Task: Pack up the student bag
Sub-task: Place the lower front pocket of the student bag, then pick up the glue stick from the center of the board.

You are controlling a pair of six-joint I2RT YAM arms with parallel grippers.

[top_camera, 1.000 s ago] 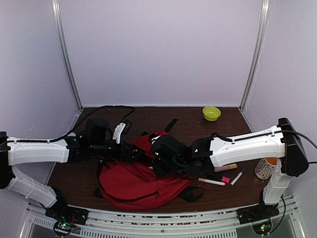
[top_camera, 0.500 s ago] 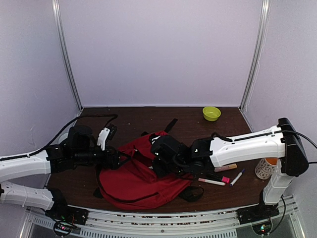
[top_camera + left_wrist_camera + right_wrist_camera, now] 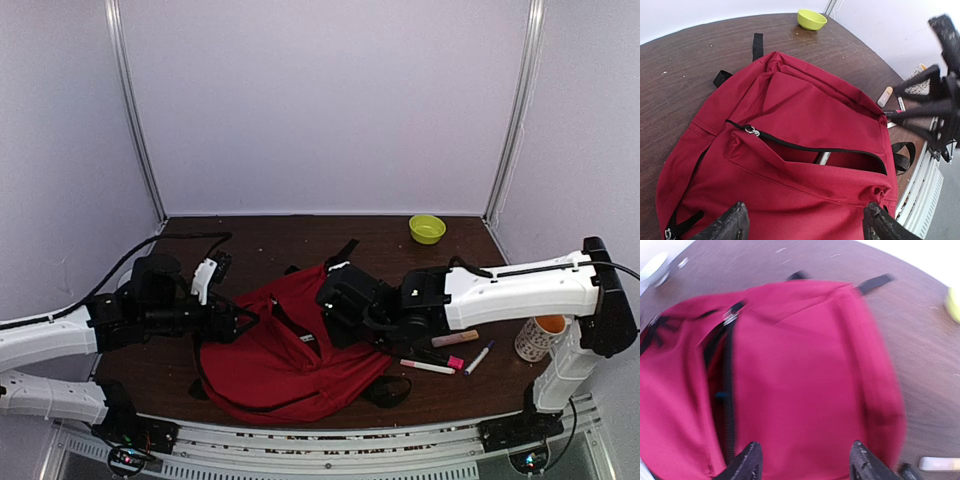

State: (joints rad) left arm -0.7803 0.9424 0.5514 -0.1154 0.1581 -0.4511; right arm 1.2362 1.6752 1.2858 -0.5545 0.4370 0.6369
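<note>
White walls [image 3: 320, 100] close in a dark wooden table [image 3: 400, 250], and several things on it are hard for us to read. From above, the left gripper [image 3: 232, 322] is only a dark cluster at the bag's left edge. Its own camera is plainer: 2 fingertips [image 3: 735, 225] stand wide apart at the bottom of the frame, with nothing held between them.

At mid-table lies 1 student bag [image 3: 275, 365], dark red and flat, its top end toward the back wall. The 2 arms cover its upper part in the overhead view. The left wrist view shows more closely 1 zip opening [image 3: 815, 149] gaping across the front pocket, with 1 metal zip pull [image 3: 751, 130] at its left end. A pale grey sliver inside it is something we cannot identify.

The right gripper [image 3: 338, 308] sits over the bag's upper right. Its camera is smeared by blur, yet we can see its 2 fingertips [image 3: 751, 462] spread, gripping nothing, with red fabric filling the frame beyond them. We cannot tell whether they touch that fabric.

At the back right stands 1 yellow-green bowl [image 3: 427, 228], well apart from the bag. Just beside the right forearm lie 1 tan tube [image 3: 455, 338], 1 white marker [image 3: 425, 366] and 1 pen [image 3: 479, 357] with a blue tip. We cannot tell whether the pink bit by the marker is its cap or a separate piece. Beside the right arm's upright link, 1 cup [image 3: 538, 338] is mostly in view.
</note>
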